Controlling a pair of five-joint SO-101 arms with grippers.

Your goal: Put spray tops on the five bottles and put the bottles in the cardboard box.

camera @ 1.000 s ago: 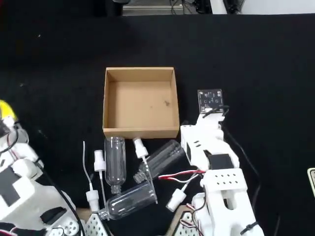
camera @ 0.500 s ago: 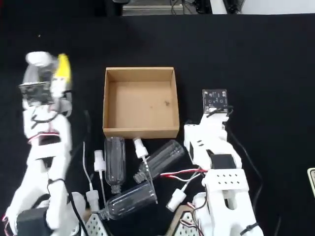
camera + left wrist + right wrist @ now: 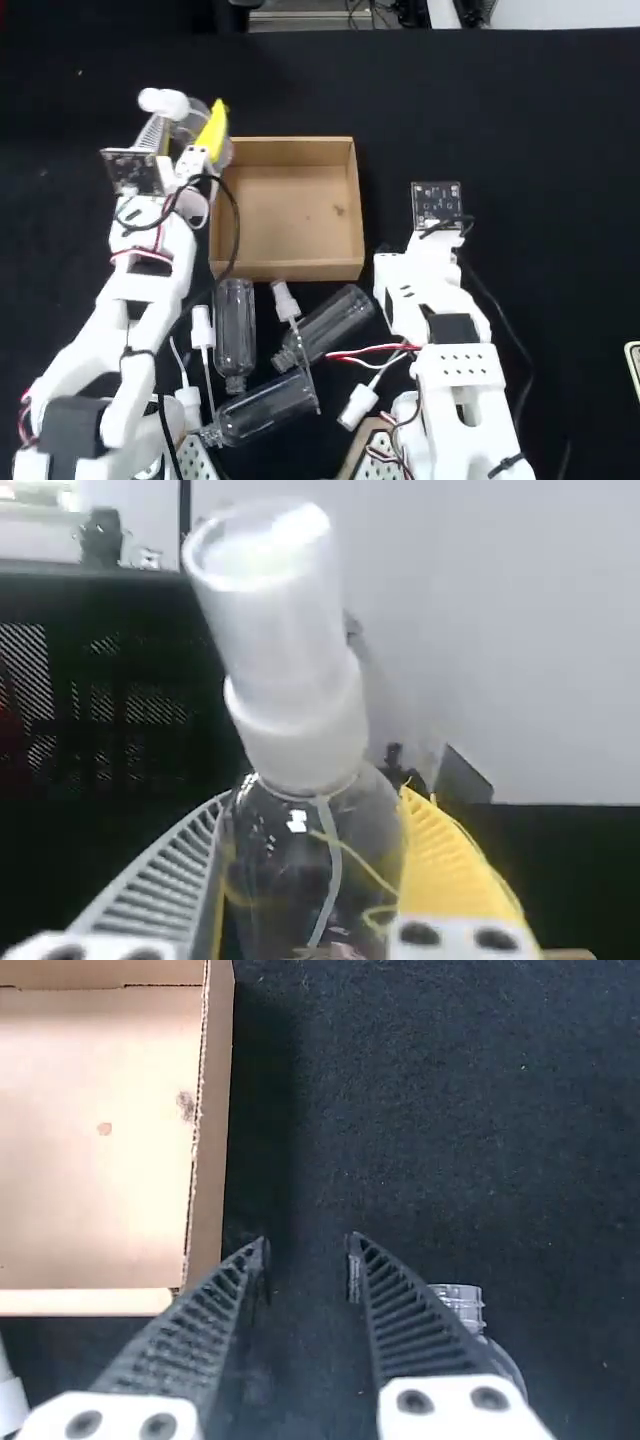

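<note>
Up by the far left corner of the cardboard box (image 3: 285, 268), the left tool (image 3: 197, 135) was raised off the surface (image 3: 520, 110) and clamped around a clear bottle (image 3: 310, 880), one grey finger and one yellow finger pressing its sides. A spray top (image 3: 285, 680) with a translucent cap sat on that bottle's neck and pointed away from the box. The box itself had nothing inside it.

The right tool (image 3: 305, 1250) hung low over the dark cloth just beside the box's right wall, near its front corner. Its two ribbed fingers stood a narrow gap apart with nothing between them. A bare threaded bottle neck (image 3: 455, 1305) lay just beside the finger farther from the box.

Before the box's front wall, three bottles lay on their sides without tops: one (image 3: 233, 330) just below the wall's left half, one (image 3: 325, 325) angled toward the right arm, and one (image 3: 265, 405) farther from the box. Loose spray tops lay among them: one (image 3: 285, 300) close to the front wall, one (image 3: 203, 330) beside the left bottle, and two more (image 3: 358, 405) (image 3: 187, 405) farther from the box.
</note>
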